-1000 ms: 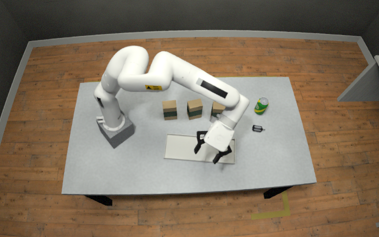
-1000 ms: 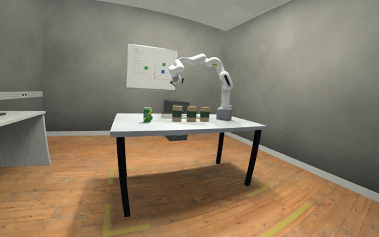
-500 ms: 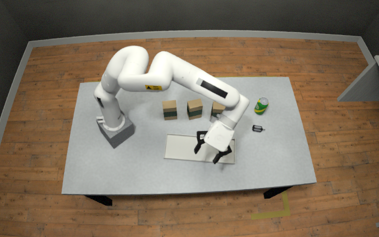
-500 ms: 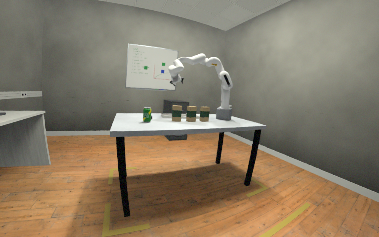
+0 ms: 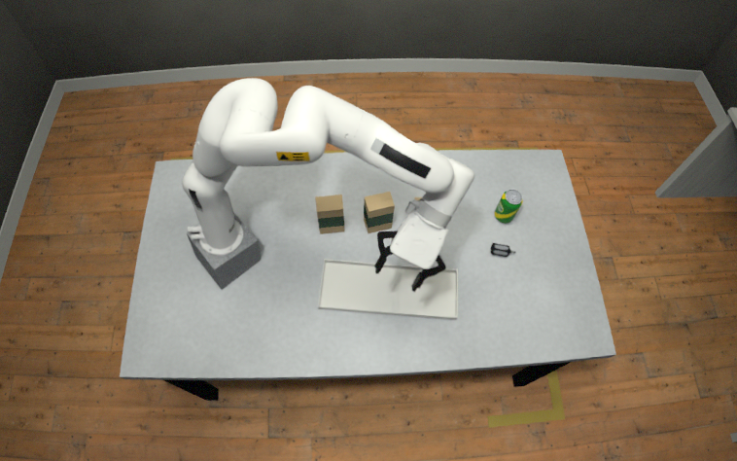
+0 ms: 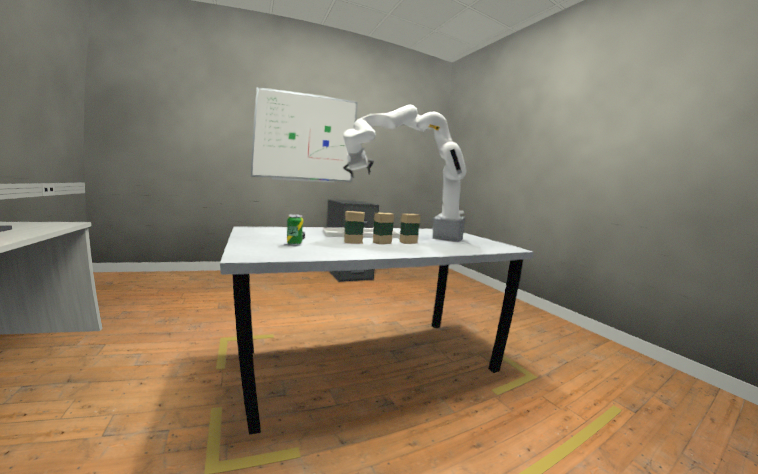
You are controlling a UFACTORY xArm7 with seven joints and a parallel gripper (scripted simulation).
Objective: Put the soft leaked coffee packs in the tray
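1. The gripper is hanging high above the table with its jaws spread fully and nothing between them. From the top view it is sitting over the right part of the tray; the exterior view is showing it well above the packs.

2. All three coffee packs are standing upright in a row on the far side of the tray: the left pack, the middle pack, and the right pack, which the wrist is mostly hiding from above. None is in the tray, so I judge the squeeze-testing is only beginning.

3. To do this step well, I would be bringing the open jaws down over one pack with the fingers facing its two big flat sides, not the narrow edges, since softness is only telling there.

4. The descent should be straight and centred, because the packs are standing just beside one another and a finger could tip a neighbour.

5. The squeeze should be gentle and slow: a firm pack must be staying exactly where it stands, so releasing without dragging or twisting it matters.

6. The soda can and the small black clip are lying well to the right, away from the work.
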